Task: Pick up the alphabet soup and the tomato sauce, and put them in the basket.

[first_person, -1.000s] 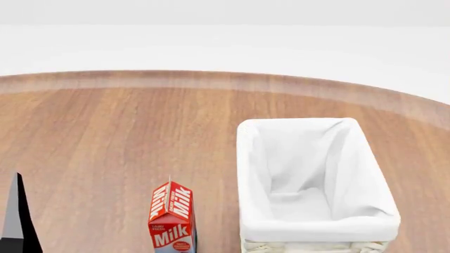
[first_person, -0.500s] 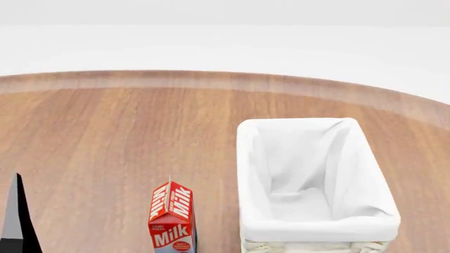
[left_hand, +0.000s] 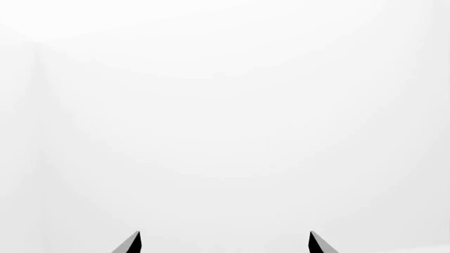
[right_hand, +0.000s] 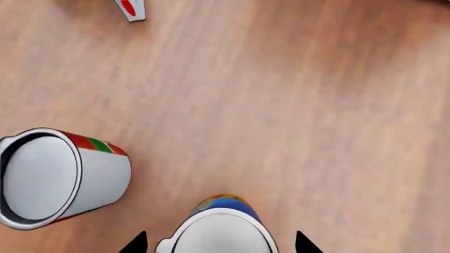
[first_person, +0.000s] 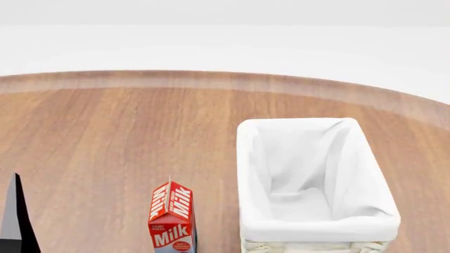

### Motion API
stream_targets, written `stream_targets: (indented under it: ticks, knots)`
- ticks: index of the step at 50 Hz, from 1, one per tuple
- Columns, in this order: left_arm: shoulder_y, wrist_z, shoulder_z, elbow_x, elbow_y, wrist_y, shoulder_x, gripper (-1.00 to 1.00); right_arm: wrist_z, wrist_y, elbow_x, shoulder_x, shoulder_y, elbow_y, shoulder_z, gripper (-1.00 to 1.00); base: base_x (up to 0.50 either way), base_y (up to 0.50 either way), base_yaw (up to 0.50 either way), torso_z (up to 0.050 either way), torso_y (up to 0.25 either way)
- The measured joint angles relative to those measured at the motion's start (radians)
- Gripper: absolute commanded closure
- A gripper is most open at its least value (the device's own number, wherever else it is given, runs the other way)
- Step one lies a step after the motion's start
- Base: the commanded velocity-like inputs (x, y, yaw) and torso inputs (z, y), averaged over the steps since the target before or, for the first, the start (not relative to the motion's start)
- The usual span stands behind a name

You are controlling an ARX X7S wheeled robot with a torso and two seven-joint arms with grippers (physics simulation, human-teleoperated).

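1. Nearest, the right gripper (right_hand: 219, 243) hangs straight above the alphabet soup (right_hand: 219, 232), its two dark fingertips (right_hand: 135, 243) spread apart and flanking the can's silver top; nothing is gripped yet.
2. To take the can cleanly, I'd drop straight down so the tips pass either side of the rim, then close low on the blue label, keeping clear of the tomato sauce (right_hand: 60, 176) just beside the soup.
3. A milk carton (first_person: 170, 217) stands beyond the soup, just beside the basket (first_person: 313, 184).
4. The basket sits on the wooden table (first_person: 126, 132), lined in white and holding nothing I can see.
5. The left gripper (left_hand: 223, 243) is raised, pointing at blank white, tips parted and empty.
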Motion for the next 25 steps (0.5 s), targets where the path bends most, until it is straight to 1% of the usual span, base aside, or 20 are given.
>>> stream_targets:
  ticks: [25]
  knots:
    - [0.003,-0.010,0.008,0.000,-0.004,0.009,-0.006,-1.00,-0.075,-0.055,-0.077,-0.025,-0.019,0.094,-0.035,-1.00,0.00,0.00,0.00,0.000,0.000]
